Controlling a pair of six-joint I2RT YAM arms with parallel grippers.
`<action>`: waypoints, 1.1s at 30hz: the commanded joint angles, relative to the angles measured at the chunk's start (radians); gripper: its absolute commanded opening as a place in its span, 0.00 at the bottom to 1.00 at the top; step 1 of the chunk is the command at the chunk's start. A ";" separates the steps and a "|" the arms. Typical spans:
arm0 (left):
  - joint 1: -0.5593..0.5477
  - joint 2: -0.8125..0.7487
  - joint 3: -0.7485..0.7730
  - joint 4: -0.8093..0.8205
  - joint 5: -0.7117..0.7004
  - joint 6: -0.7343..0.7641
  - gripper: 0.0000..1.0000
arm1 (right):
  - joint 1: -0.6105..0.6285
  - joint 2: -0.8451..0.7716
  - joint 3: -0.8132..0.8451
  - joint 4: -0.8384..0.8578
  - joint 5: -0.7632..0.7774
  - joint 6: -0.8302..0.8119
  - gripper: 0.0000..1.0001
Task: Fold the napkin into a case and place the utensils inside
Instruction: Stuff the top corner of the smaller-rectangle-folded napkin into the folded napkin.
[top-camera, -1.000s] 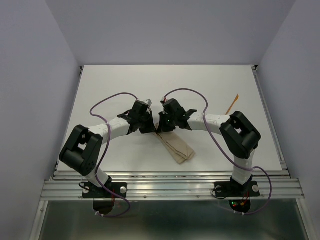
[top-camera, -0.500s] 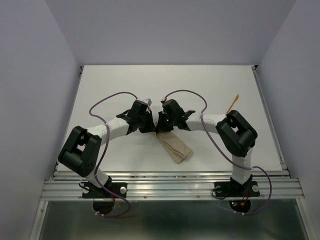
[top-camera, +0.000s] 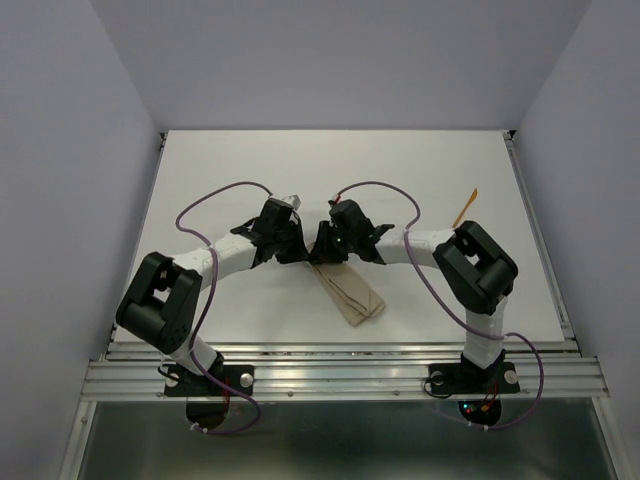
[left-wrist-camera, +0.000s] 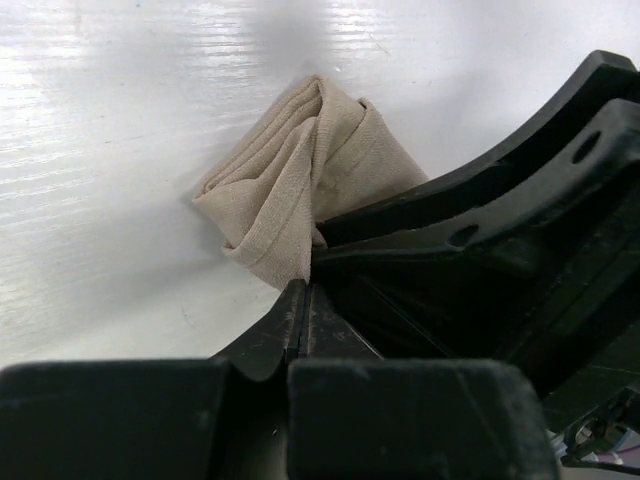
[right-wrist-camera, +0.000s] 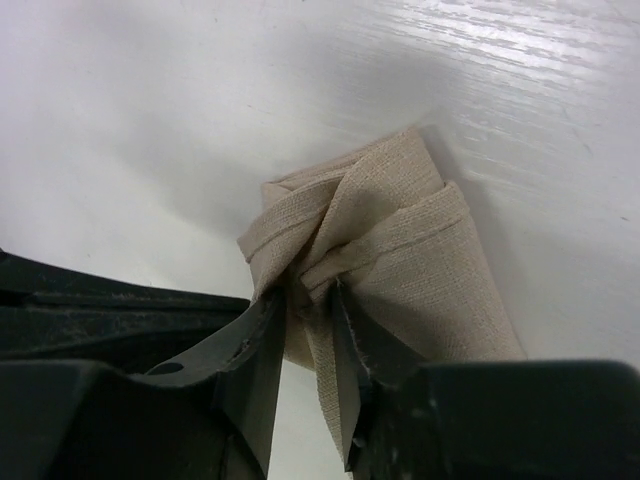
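Right gripper (right-wrist-camera: 302, 340), newly ajar (barely), astride soft layered tan case (right-wrist-camera: 400, 240)

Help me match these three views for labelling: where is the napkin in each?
Top external: napkin at centre, a folded strip running from the left gripper and right gripper toward the near edge.
Left wrist: napkin at centre, bunched just beyond the left gripper.
Right wrist: napkin at centre, its end between the right gripper's fingers.
Shared landmark: the napkin's bunched end, where both grippers meet.
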 joint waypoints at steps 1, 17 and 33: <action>-0.011 -0.015 0.032 0.007 0.042 0.009 0.00 | 0.006 -0.095 -0.021 0.081 0.010 0.011 0.33; 0.001 -0.007 0.041 0.003 0.048 0.025 0.00 | 0.006 -0.165 -0.012 -0.052 0.122 -0.052 0.22; 0.003 -0.008 0.047 0.001 0.047 0.025 0.00 | 0.006 -0.034 0.051 -0.060 0.025 -0.032 0.04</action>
